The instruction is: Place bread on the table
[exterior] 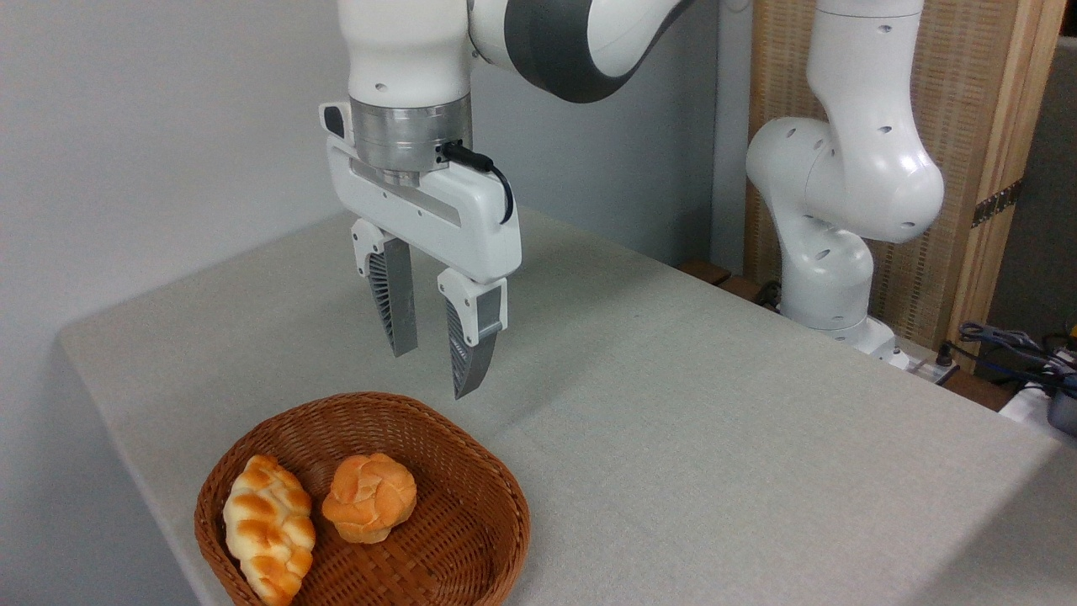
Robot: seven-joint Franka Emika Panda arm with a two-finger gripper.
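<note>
Fingers [394,307] on the gripper [431,370] are spread apart with nothing between them, pointing straight down and hanging in the air above the back rim of the basket [496,480]. They're grey with ribbed inner faces, mounted on a white gripper body that has a black cable looped at its side.

So the bread [370,497], the little round orange-golden knotted bun, is sitting inside the brown wicker basket, roughly in the middle of it. Right next to it on the left is a longer pale braided loaf [267,526] with brown patches, leaning along the basket's left wall. The two look like they're just about touching, but I can't really tell for sure from this angle.

Basket sits near the front left corner of the tabletop [715,421], which is covered in a light grey-beige fabric and has rounded corners. The gripper is clear of both pieces of bread, not touching either one.

Over on the right, the white arm base [829,261] stands past the far edge of the tabletop, in front of a wooden panel, and there's a tangle of cables [1010,345] at the right edge.
</note>
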